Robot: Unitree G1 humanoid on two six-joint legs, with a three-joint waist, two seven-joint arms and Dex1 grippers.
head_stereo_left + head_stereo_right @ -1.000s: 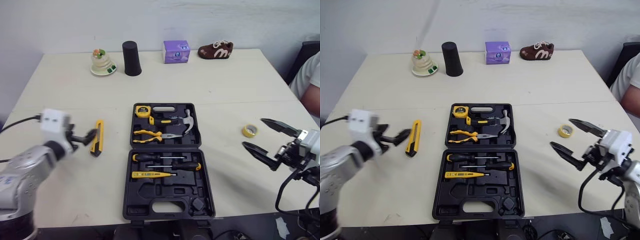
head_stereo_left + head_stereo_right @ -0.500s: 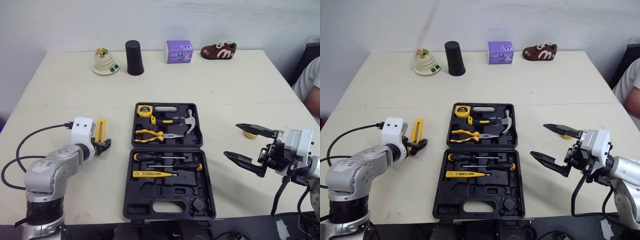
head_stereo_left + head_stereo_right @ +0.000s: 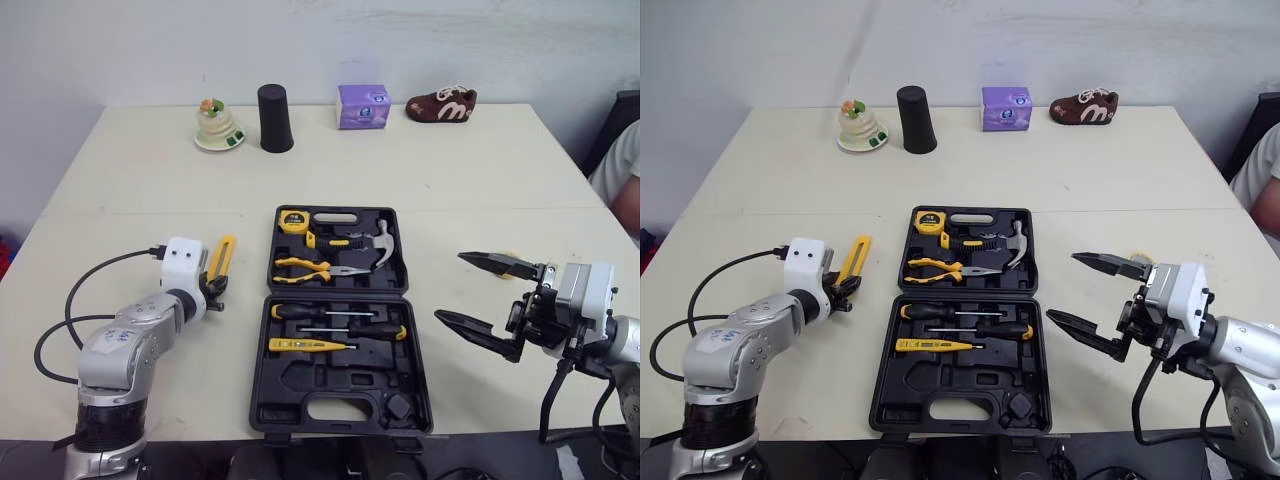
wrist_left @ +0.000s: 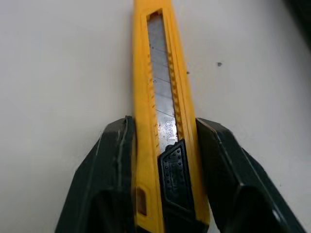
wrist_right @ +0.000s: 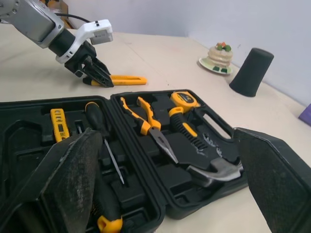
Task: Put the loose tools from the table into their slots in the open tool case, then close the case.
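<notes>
The utility knife [image 4: 163, 97] has the small word "deli" printed just above its slider [image 4: 176, 170]; the brown shoe [image 3: 441, 104] bears a white "m"

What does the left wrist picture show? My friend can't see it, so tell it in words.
A yellow utility knife lies flat on a pale table, with its silver blade strip showing. The black jaws of the left gripper sit tight against both sides of its handle end.
</notes>
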